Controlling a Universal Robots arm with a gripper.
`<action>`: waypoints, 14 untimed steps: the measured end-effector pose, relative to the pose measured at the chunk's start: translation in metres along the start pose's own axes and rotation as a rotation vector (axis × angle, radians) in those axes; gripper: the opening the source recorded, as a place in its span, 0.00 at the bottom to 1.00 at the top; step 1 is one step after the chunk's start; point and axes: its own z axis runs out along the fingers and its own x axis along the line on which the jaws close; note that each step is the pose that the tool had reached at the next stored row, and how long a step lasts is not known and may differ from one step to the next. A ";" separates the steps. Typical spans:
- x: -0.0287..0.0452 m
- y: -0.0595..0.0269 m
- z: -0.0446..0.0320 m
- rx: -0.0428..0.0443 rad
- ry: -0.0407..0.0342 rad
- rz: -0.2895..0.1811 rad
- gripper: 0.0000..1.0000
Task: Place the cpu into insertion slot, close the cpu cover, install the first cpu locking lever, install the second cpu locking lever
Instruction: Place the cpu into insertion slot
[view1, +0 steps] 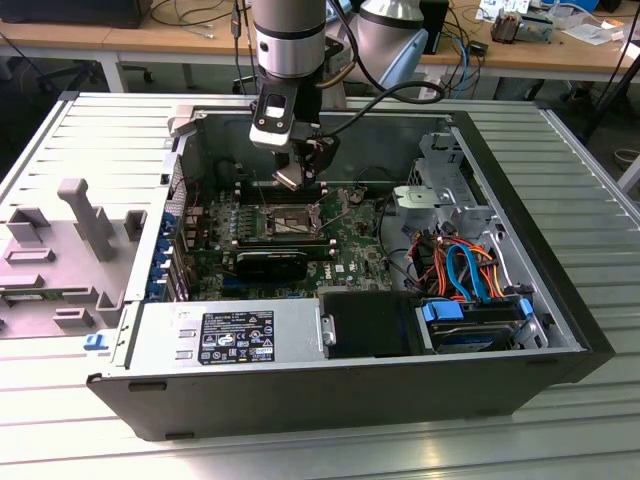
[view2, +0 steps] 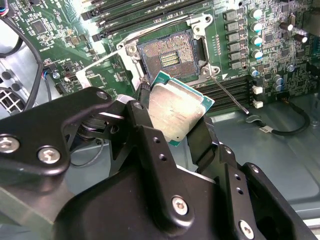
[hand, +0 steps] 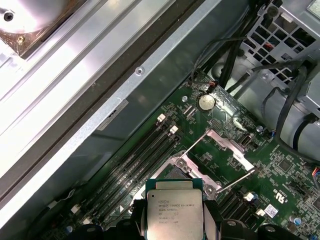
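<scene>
Gripper (view2: 171, 126) holds cpu (view2: 176, 107), partly hiding insertion slot (view2: 169, 56).

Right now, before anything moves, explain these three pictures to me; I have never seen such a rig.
The grey machine is a robot arm reaching into an open computer case that lies on a slatted table. The exterior view looks on from outside; both wrist views come from cameras riding on the arm. At the arm's end is its tool, black fingers closed on the cpu, a flat silver square chip. The chip hangs tilted above the green circuit board, close to the insertion slot, the open dark square socket. It is not yet seated.
</scene>
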 end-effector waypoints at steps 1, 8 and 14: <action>0.0000 0.0000 0.0000 0.0000 -0.0002 0.001 0.55; 0.0000 0.0000 0.0000 -0.0002 -0.0009 0.009 0.55; 0.0000 0.0000 0.0000 -0.0003 -0.0014 0.015 0.55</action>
